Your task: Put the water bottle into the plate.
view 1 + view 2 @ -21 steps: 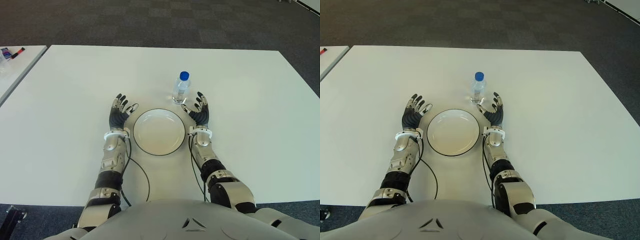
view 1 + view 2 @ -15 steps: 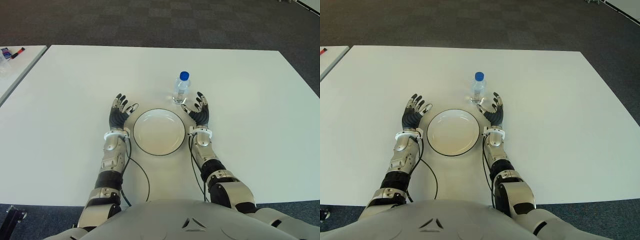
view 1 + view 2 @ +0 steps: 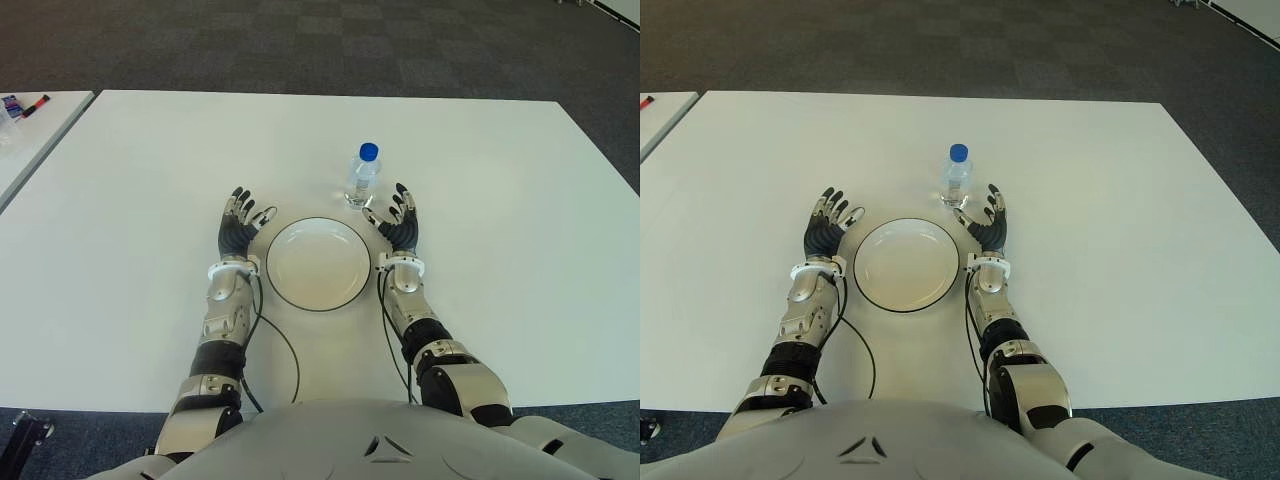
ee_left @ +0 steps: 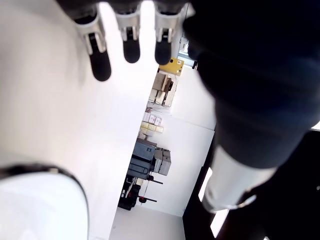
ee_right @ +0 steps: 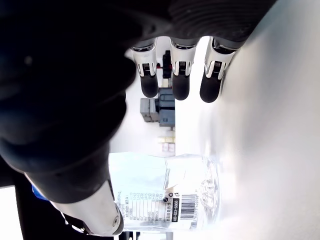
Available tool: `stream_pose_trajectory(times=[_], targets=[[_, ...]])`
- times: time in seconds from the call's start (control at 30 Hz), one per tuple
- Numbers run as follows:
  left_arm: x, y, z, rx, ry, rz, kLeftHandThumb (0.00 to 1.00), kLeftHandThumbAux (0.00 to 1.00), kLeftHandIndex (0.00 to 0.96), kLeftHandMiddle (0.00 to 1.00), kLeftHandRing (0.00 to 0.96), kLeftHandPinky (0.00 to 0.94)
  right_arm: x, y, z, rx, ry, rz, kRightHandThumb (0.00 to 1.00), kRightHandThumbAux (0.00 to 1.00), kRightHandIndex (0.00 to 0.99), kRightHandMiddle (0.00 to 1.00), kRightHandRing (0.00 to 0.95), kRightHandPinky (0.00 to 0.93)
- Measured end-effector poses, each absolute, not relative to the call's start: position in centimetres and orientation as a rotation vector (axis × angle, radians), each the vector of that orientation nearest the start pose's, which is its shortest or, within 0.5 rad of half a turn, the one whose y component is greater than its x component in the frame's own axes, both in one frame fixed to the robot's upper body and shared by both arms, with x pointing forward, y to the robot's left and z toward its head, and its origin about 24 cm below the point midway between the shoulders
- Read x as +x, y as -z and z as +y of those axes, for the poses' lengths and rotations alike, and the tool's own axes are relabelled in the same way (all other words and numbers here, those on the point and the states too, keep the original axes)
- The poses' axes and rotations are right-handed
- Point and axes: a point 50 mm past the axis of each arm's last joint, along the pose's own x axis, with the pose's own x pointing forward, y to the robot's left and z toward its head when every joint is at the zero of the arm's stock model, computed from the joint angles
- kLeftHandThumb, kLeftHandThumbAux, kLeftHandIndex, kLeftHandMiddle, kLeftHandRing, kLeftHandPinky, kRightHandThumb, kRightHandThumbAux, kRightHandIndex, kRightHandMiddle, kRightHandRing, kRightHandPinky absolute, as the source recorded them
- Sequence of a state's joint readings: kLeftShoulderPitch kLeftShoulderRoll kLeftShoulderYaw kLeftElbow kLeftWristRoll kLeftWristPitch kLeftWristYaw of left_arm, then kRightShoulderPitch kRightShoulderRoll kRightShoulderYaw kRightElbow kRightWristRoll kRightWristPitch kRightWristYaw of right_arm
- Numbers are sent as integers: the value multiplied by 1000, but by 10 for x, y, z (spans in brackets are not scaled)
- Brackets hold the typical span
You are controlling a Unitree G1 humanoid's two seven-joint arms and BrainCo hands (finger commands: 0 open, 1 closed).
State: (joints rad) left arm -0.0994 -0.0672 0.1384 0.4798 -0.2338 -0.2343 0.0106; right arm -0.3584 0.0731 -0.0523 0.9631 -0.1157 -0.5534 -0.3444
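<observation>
You have one water bottle (image 3: 363,177) standing upright on the white table (image 3: 130,200), just beyond the single plate (image 3: 318,264) and not in it. Your right hand (image 3: 401,226) sits just beside the bottle, fingers spread and holding nothing. Your left hand (image 3: 238,224) shows left of the plate, open and empty too.

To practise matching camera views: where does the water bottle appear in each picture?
Left eye: water bottle behind the plate, by the right robot hand.
Right eye: same spot.
Left wrist: not in it.
Right wrist: close by the fingers.
Shared landmark: the plate.
</observation>
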Motion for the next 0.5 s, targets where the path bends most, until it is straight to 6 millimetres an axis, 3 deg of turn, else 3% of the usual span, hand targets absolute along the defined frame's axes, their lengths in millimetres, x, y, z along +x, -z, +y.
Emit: stream_pose_trajectory(times=[0.5], targets=[[255,25,160,-308,-179,148,0,881,87,94,84,119,285,26,-121,-64,195,53,0,939,125,105,94,132]])
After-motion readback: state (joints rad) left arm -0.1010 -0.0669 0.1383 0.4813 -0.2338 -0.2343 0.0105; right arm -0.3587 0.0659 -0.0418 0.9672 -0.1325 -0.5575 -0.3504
